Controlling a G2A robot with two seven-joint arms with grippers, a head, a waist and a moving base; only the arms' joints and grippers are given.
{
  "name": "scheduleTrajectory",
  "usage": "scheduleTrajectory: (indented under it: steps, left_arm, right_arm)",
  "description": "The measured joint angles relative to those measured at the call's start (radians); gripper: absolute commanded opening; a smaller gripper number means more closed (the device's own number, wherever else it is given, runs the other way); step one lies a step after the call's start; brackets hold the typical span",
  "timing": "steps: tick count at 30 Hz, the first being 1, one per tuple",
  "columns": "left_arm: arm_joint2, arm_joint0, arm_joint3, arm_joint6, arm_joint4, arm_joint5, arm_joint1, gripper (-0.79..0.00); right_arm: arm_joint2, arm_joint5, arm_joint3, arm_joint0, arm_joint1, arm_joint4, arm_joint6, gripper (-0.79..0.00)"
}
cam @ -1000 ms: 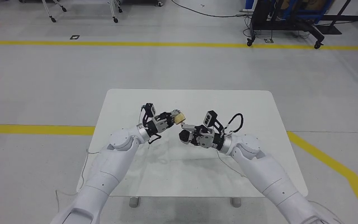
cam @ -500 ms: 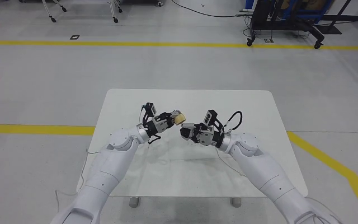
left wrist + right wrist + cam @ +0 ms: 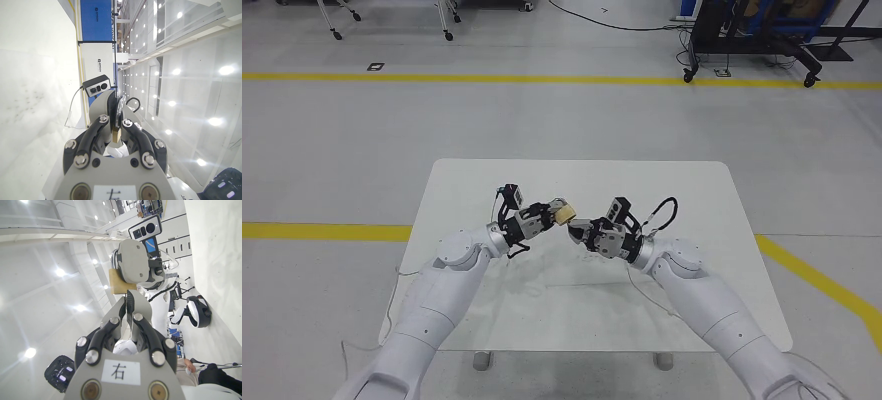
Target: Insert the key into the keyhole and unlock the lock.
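Note:
A brass padlock (image 3: 563, 211) hangs in the air above the middle of the white table, and my left gripper (image 3: 554, 214) is shut on it. In the left wrist view its brass body (image 3: 115, 136) and steel shackle (image 3: 121, 105) sit between the grey fingers (image 3: 98, 109). My right gripper (image 3: 576, 231) is shut, its tip just short of the padlock's lower edge (image 3: 115, 285). The key is almost wholly hidden between its pads (image 3: 129, 306). A grey finger (image 3: 132, 262) of the left gripper covers part of the brass body.
Both grippers hover over the white table (image 3: 692, 200), whose surface lies bare around them. Its edges are well away from both grippers. A dark wheeled rack (image 3: 752, 40) stands on the floor far behind.
My right gripper has crept up toward the padlock, closing the gap to its lower edge. The left gripper and the padlock have hardly moved.

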State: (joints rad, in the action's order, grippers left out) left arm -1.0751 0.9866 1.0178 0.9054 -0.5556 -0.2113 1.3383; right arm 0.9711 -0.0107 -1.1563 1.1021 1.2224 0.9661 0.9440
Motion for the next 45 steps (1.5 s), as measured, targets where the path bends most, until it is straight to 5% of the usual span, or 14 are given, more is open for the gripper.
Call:
scheduleTrajectory:
  steps: [11,22,24,27,31,36,39,45]
  left_arm:
    - [-0.005,0.017,0.033,-0.037,0.072,-0.119,-0.003,-0.785]
    - [-0.014,0.033,0.049,-0.043,0.046,-0.118,-0.003,-0.785]
    - [-0.016,0.034,0.047,-0.039,0.029,-0.110,-0.003,-0.785]
    - [-0.027,0.034,0.038,-0.007,-0.054,-0.069,0.000,-0.785]
    - [-0.048,0.020,0.007,0.038,-0.156,-0.014,0.002,-0.785]
    - [-0.049,0.007,-0.016,0.045,-0.159,-0.005,0.003,-0.785]
    - [-0.045,0.003,-0.021,0.026,-0.130,-0.008,0.003,-0.785]
    - [-0.016,-0.006,-0.020,-0.031,-0.009,-0.004,0.002,-0.785]
  right_arm:
    - [0.004,0.132,0.103,-0.021,0.029,0.230,0.147,-0.785]
    - [-0.002,0.108,0.167,-0.060,0.042,0.185,0.207,-0.785]
    - [0.000,0.101,0.168,-0.061,0.043,0.174,0.211,-0.708]
    - [0.000,0.076,0.165,-0.062,0.042,0.126,0.189,-0.465]
    - [0.000,0.024,0.144,-0.057,0.041,0.054,0.145,-0.259]
    - [0.014,-0.042,0.112,-0.043,0.037,-0.017,0.084,-0.157]
    - [0.042,-0.100,0.085,-0.030,0.029,-0.078,0.038,-0.012]
    - [0.158,-0.145,-0.006,0.016,-0.017,-0.256,-0.025,0.000]
